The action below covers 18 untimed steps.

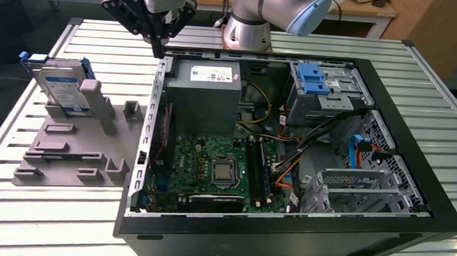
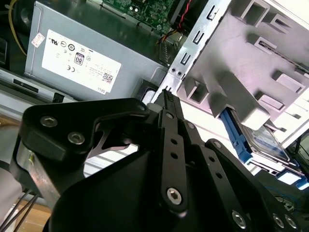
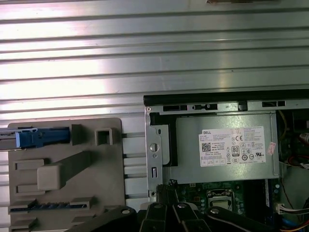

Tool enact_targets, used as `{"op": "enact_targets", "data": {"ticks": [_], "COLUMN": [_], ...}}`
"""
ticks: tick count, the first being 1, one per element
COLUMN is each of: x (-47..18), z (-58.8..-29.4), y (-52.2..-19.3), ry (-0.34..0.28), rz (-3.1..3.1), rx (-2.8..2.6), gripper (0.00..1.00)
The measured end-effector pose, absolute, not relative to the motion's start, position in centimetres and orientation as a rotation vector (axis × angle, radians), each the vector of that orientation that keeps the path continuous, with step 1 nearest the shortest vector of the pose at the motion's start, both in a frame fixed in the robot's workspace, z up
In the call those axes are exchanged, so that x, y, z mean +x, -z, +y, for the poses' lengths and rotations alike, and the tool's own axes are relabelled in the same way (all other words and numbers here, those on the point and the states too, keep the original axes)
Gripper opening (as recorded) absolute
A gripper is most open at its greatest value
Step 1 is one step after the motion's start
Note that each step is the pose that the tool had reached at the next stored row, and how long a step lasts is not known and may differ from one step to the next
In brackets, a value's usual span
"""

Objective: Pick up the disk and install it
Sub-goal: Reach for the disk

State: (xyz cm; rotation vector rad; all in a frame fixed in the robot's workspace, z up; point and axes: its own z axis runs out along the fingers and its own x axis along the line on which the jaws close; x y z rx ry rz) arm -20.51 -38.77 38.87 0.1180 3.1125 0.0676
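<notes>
The disk is a silver hard drive with a white-and-blue label in a blue carrier. It stands on edge in a slot of the grey fixture at the exterior view's left. Its blue edge shows in the first wrist view, and part of it shows behind a fixture post in the second wrist view. My gripper hangs above the open computer case's back left corner, to the right of the disk and apart from it. Its black fingers are shut together with nothing held.
The open computer case lies on the slatted metal table. Inside are a grey power supply with a white sticker, a green motherboard and a metal drive bay with a blue latch. The arm's base stands behind the case.
</notes>
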Motion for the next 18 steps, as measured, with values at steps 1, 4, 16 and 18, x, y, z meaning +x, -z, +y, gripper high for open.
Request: {"op": "enact_targets", "data": {"ticks": [1, 4, 16, 18], "x": [-20.55, -20.64, -20.91, -20.96], "z": [-38.77, -38.77, -38.77, -38.77], "y": [-38.86, -38.86, -38.85, -38.85], "ry": [-0.068, -0.068, -0.068, -0.068], "rz": [3.112, 3.113, 3.112, 3.113], "rx": [0.118, 0.118, 0.118, 0.118], "gripper": [0.11, 0.11, 0.11, 0.11]}}
